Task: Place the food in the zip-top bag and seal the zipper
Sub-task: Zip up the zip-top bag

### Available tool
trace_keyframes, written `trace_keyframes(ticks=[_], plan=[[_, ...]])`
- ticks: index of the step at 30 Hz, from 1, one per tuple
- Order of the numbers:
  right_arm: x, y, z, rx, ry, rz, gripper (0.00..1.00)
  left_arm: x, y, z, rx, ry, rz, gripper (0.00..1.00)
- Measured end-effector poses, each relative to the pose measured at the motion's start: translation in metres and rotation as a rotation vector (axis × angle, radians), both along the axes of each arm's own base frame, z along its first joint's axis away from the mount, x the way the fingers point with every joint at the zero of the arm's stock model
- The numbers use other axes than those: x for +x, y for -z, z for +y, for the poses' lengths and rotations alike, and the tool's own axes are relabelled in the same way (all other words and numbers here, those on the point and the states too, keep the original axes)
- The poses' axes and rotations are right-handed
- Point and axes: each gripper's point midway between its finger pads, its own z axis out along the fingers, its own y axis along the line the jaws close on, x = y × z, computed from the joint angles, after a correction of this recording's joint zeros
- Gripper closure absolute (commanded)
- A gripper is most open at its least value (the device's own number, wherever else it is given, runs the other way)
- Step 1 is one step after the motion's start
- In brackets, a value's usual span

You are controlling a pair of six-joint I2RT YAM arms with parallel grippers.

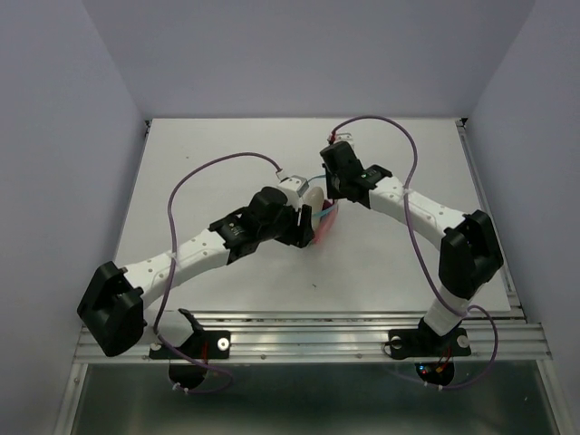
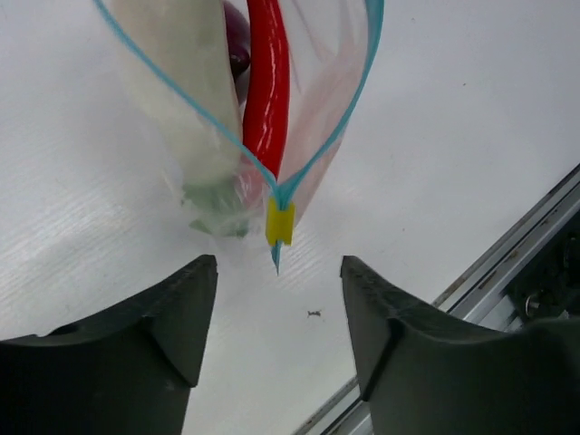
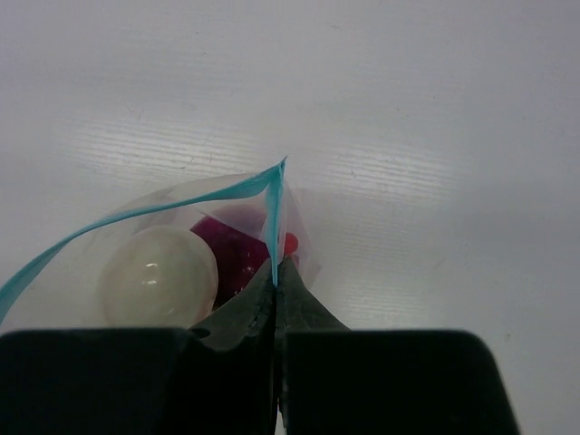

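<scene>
- Currently, the zip-top bag (image 1: 323,217) sits near the middle of the bench (image 1: 208,154), between the two arms where their wrists meet.
- Right jaws: clenched on the zipper (image 3: 276,217) at one end of the bag mouth. In the right wrist view the blue strip runs straight down into the seam between them.
- Left jaws: released and spread wide, touching nothing. They stand just short of the opposite end of the mouth.
- The yellow slider (image 2: 279,222) sits on that end of the zipper, where the two blue edges meet in a point. It lies in line with the gap between the left jaws, just beyond it.
- From the slider the two zipper edges part in a V, so the mouth stands open.
- All three food items are inside the bag:
  - the white radish (image 2: 177,82) lies along the left edge in the left wrist view, its green leaves toward the slider end;
  - the red chili (image 2: 268,91) lies lengthwise beside it;
  - the purple onion (image 2: 237,45) is partly hidden between and behind them.
- Bare bench surface surrounds the bag in both wrist views, and the top view shows a wide open strip on the far side.
- A metal rail (image 2: 507,263) runs along the near bench edge, behind the left jaws.
- A small dark speck (image 2: 314,314) lies on the bench between the left jaws.
</scene>
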Motion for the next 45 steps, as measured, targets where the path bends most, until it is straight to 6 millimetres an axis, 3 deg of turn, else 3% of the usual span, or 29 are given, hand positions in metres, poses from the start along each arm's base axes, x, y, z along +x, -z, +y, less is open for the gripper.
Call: trace_keyframes(ticks=[2,3,11,14,15,17,20,23,27,29,30,34,37,39,42,45], plan=[[-0.001,0.001,0.0,0.011,0.015,0.004,0.99,-0.005,0.004,0.005,0.001,-0.012,0.006,0.25],[-0.001,0.002,-0.001,0.015,0.018,0.006,0.99,-0.006,0.005,0.008,0.004,-0.022,0.006,0.01],[-0.013,0.005,-0.003,0.035,0.027,0.041,0.99,-0.002,-0.001,0.02,0.003,-0.088,-0.036,0.01],[-0.015,0.003,-0.003,0.044,0.027,0.047,0.99,0.001,-0.002,0.021,0.007,-0.099,-0.047,0.21],[-0.016,0.002,-0.003,0.048,0.026,0.049,0.99,0.002,-0.002,0.021,0.006,-0.1,-0.051,0.37],[-0.018,0.001,-0.002,0.057,0.026,0.051,0.99,0.005,-0.001,0.019,0.007,-0.099,-0.06,0.49],[-0.018,0.0,-0.001,0.065,0.024,0.051,0.99,0.007,0.002,0.016,0.011,-0.087,-0.064,0.57],[-0.019,0.0,-0.001,0.064,0.024,0.056,0.99,0.006,-0.001,0.011,-0.008,-0.059,-0.074,0.74],[-0.02,0.001,-0.001,0.065,0.025,0.058,0.99,0.006,-0.005,0.007,-0.023,-0.041,-0.091,0.8],[-0.02,0.001,-0.001,0.067,0.024,0.06,0.99,0.006,-0.006,0.006,-0.026,-0.036,-0.096,0.88],[-0.02,0.001,0.0,0.068,0.022,0.061,0.99,0.006,-0.006,0.006,-0.026,-0.033,-0.099,1.0],[-0.021,0.001,0.001,0.072,0.018,0.064,0.99,0.007,-0.006,0.006,-0.026,-0.027,-0.105,1.0],[-0.021,0.0,0.001,0.076,0.014,0.065,0.9,0.007,-0.007,0.006,-0.025,-0.026,-0.109,1.0],[-0.022,-0.001,0.0,0.074,0.009,0.062,0.68,0.008,-0.005,0.006,-0.028,-0.025,-0.117,1.0],[-0.025,-0.008,0.0,0.048,-0.053,0.05,0.49,0.004,0.0,0.01,-0.02,-0.017,-0.125,1.0],[-0.028,-0.022,0.007,0.037,-0.175,0.024,0.38,0.0,0.003,0.016,-0.012,-0.007,-0.139,1.0]])
